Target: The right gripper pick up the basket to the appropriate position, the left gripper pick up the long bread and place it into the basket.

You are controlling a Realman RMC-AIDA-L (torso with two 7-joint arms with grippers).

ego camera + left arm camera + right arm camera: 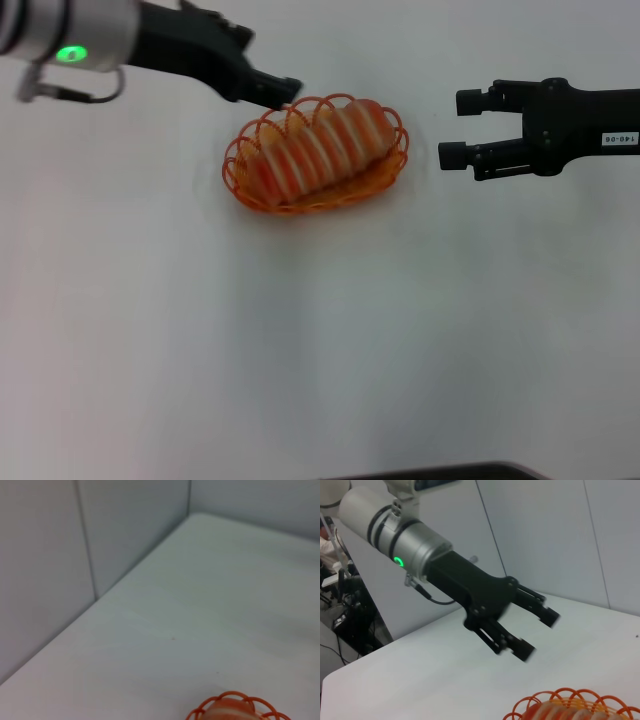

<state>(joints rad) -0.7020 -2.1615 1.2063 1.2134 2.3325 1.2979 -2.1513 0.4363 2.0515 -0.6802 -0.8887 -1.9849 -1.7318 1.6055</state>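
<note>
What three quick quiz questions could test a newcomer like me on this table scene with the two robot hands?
1. True or false: the long bread lies inside the basket.
2. Which hand is nearer the basket: the left hand or the right hand?
3. Multiple choice: the right hand is A) gripping the basket rim, B) open and clear of the basket, C) holding the bread.

Key:
1. True; the loaf fills the basket lengthwise.
2. The left hand, just past the basket's far rim.
3. B; its fingers are spread, with bare table between them and the basket.
</note>
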